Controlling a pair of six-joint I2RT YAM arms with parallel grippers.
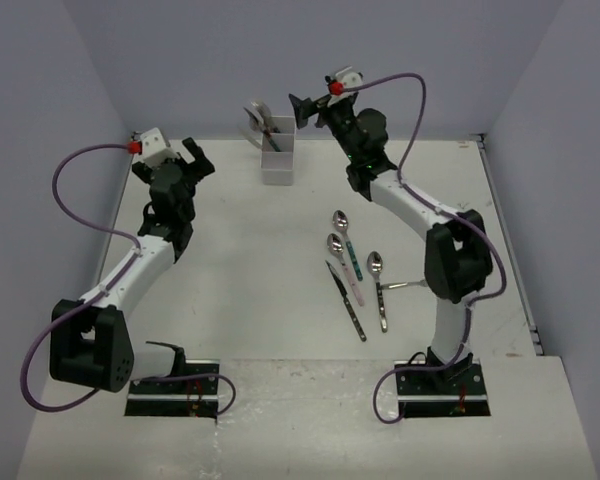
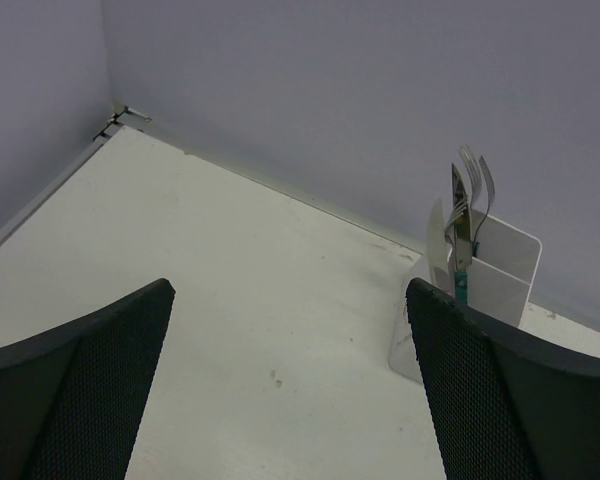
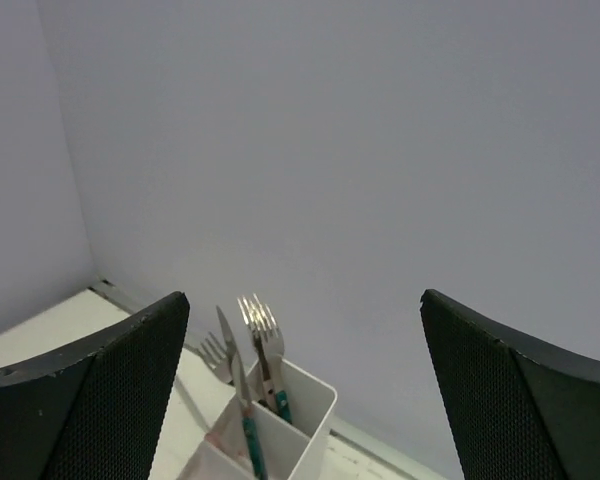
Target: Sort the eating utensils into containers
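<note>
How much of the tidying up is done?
Done: shiny metal forks and a teal-handled knife stand in the white plastic compartment holder. In hand: nothing; left gripper and right gripper are open, empty. Left: a teal-handled spoon, pink-handled spoon, silver spoon, black-handled knife, plus one half-hidden silver piece, lie on the white table.

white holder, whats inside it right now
Forks and a knife stand heads up in the white holder. Its walls cover their lower handles, so the exact count is unclear.

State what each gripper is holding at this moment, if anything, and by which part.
Nothing is held. The left gripper and the right gripper both stand open, with nothing between their jaws.
</note>
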